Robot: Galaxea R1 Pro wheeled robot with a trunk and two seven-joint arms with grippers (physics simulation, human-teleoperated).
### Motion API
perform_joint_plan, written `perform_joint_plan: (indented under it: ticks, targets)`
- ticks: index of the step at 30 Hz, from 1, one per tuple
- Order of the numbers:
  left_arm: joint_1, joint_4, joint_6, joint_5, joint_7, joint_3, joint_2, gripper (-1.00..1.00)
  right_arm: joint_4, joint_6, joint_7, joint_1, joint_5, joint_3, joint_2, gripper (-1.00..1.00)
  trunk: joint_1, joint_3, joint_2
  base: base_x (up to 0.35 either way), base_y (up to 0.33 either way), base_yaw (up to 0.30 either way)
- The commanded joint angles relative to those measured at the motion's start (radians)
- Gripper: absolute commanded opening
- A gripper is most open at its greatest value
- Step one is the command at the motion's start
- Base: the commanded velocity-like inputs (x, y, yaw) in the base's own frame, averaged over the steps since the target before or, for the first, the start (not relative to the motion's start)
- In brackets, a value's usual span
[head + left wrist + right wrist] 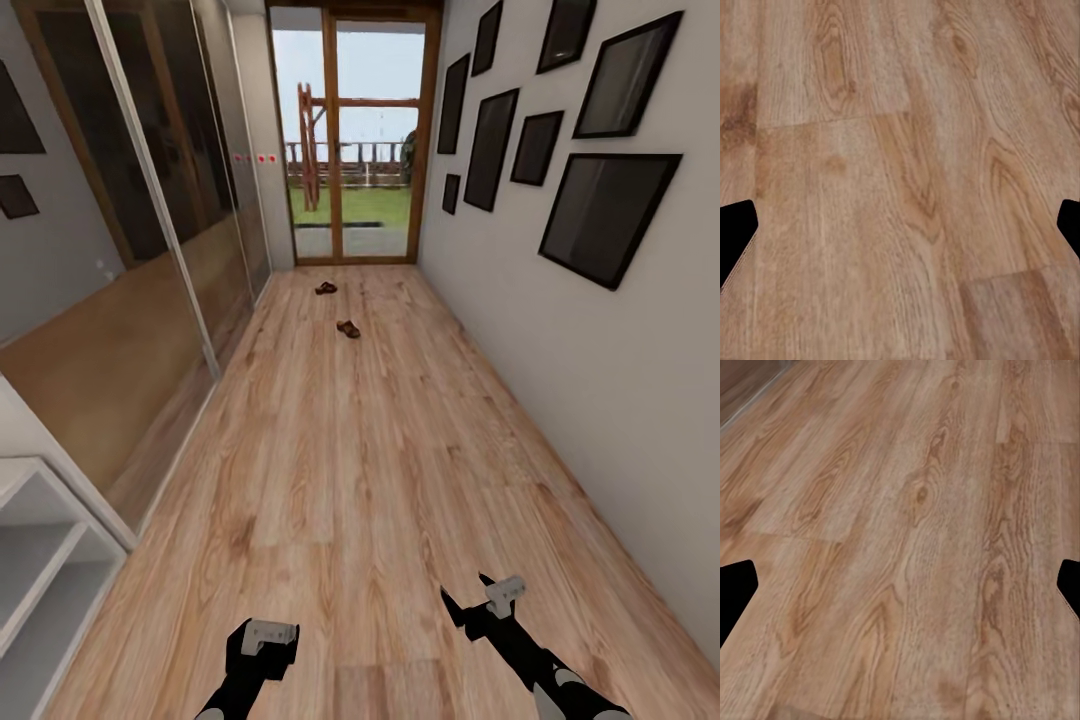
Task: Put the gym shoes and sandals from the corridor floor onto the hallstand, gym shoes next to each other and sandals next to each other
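Note:
Two small brown sandals lie far down the corridor floor (pixel 370 470), one sandal (pixel 326 288) near the glass door and the other sandal (pixel 348 329) a little closer to me. The gym shoes are out of view. My left gripper (pixel 262 640) and right gripper (pixel 470 597) hang low at the near end, far from the sandals. In each wrist view the left gripper (pixel 900 225) and right gripper (pixel 900 585) show dark fingertips (pixel 735 232) (pixel 736 589) wide apart over bare planks, open and holding nothing.
A white open-shelved unit (pixel 40 540) stands at my near left; I cannot tell whether it is the hallstand. Mirrored sliding doors (pixel 150 200) line the left wall. Dark picture frames (pixel 605 215) hang on the right wall. A glass door (pixel 350 140) closes the far end.

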State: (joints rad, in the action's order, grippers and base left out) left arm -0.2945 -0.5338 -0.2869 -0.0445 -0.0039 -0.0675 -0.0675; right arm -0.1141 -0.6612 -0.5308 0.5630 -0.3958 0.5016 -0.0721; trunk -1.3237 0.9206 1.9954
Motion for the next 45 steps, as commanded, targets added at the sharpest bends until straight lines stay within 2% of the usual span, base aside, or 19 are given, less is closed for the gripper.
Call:
perform_joint_plan:
  ticks: [1,45]
  targets:
    - [0.0,0.0,0.0,0.0,0.0,0.0,0.0,1.0,0.0,0.0,0.0,0.0,0.0,0.0,0.0,1.0,0.0,0.0,0.0,0.337,0.0,0.0]
    - [0.0,0.001,0.0,0.002,-0.001,0.0,0.001,1.0,0.001,0.0,0.0,0.0,0.0,0.0,0.0,1.0,0.0,0.0,0.0,0.34,0.013,0.0]
